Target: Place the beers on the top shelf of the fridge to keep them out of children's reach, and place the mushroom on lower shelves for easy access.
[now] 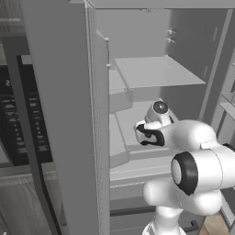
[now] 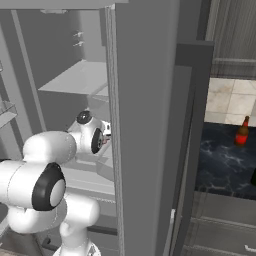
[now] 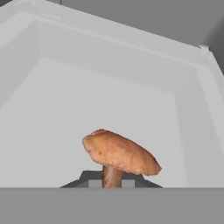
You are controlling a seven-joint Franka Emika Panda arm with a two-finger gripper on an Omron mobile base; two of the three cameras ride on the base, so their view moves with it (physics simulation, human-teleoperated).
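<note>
Gripper (image 3: 111,186) is pinched tight on the mushroom (image 3: 119,154) by its stem, cap up, hovering over a pale lower shelf (image 3: 65,118) inside the fridge (image 1: 193,55). I'd lower it till the stem rests, then let go gently. Brown beer (image 2: 242,132) sits far right on the counter (image 2: 220,165).

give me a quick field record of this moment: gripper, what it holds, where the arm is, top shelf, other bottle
gripper: gripper shut on the mushroom, gripped at its stem
mushroom: reddish-brown cap up, over a pale grey shelf floor with raised walls
arm: reaching into the open fridge, hand at a level below the top shelf
top shelf: plain pale slab, no bottle seen on its visible part
brown beer: brown beer, red cap, upright on the dark counter right of the fridge
green beer: cannot tell where it is
</note>
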